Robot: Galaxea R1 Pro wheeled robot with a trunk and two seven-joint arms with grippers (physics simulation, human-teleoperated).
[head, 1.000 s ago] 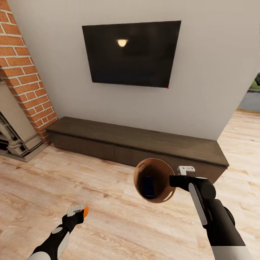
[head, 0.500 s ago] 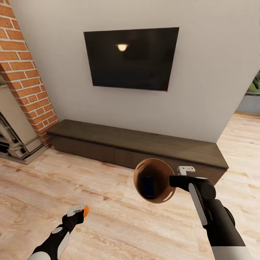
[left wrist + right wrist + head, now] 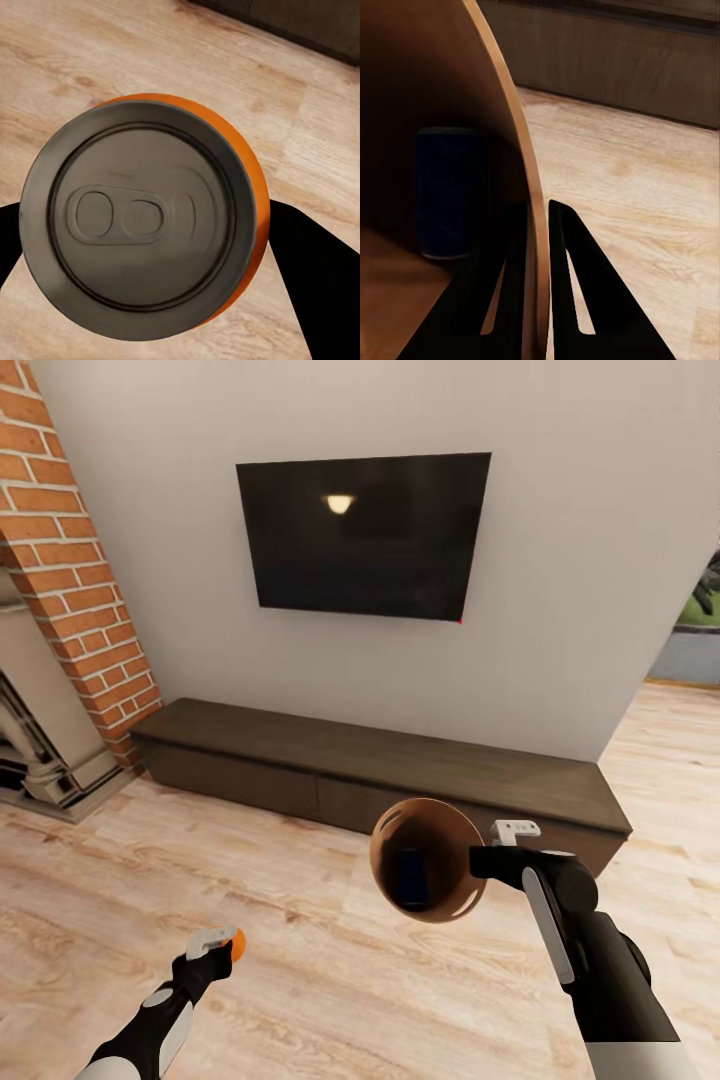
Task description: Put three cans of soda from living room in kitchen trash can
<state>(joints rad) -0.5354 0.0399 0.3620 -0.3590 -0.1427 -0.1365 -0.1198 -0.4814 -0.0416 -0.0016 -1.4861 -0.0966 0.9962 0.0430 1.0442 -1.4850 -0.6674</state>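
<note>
The right gripper (image 3: 492,852) is carrying the trash can (image 3: 385,830) by its rim, with one finger (image 3: 506,300) inside the wall and the other outside, the two pinching the thin copper-brown edge (image 3: 534,225) between them. Held that way, the can is tipping with its mouth toward the head camera, probably so the other arm can reach in. A dark blue soda can (image 3: 446,191) is already lying deep inside, well past the inner fingertip, against the brown wall.

The left gripper (image 3: 222,942) is holding an orange soda can (image 3: 142,217), whose silvery top and pull tab are facing the wrist camera; the fingers show as dark shapes touching the can on either side. Gripped across its body, it looks ready to be dropped into the open mouth, though the two arms are well apart for now.

The robot is facing the wall TV (image 3: 365,535), the low dark cabinet (image 3: 400,760) and the brick fireplace (image 3: 60,580) in the living room. The outside of the trash can is turning away from view, its base is hidden, and the third soda can cannot be made out anywhere.
</note>
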